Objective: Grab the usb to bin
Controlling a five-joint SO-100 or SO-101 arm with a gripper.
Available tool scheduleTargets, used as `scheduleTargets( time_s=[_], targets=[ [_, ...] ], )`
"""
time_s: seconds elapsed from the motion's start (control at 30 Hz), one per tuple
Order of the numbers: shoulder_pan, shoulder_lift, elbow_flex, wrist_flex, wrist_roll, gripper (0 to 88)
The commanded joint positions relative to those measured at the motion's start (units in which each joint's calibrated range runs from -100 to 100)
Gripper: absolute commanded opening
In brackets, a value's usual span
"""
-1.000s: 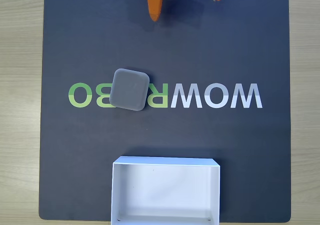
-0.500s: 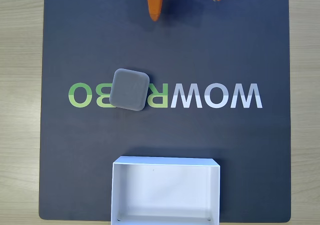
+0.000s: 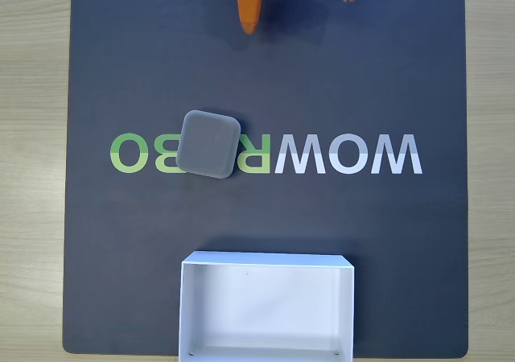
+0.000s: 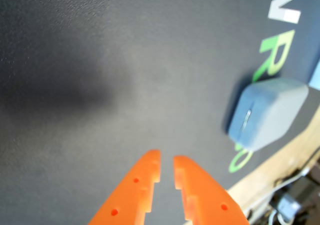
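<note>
The orange fingers stood nearly together in the wrist view, a narrow slit between their tips, holding nothing above the dark mat. The usb lay flat on the mat's lettering, well apart from the fingers, to their right in the wrist view. The bin sat beyond it at the mat's far edge on the table.

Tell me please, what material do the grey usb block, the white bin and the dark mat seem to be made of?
The usb: probably matte plastic or rubbery coating; grey, rounded corners, no shine, a thin seam on its side in the wrist view.
The bin: likely thin cardboard or paperboard; thin white walls with sharp folds.
The mat: perhaps rubber or vinyl; dark, fine grainy texture, printed letters.
</note>
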Motion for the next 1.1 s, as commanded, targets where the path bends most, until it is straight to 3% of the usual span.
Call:
scheduleTargets(
  time_s=[0.0, 0.5, 1.07],
  targets=[
    [0.3, 0.1, -0.5, 0.4, -0.1, 2.8],
    [0.4, 3.0, -1.1, -0.6, 0.0, 2.8],
    [0.4, 30.1, -11.3, -18.6, 0.2, 3.6]
  ],
)
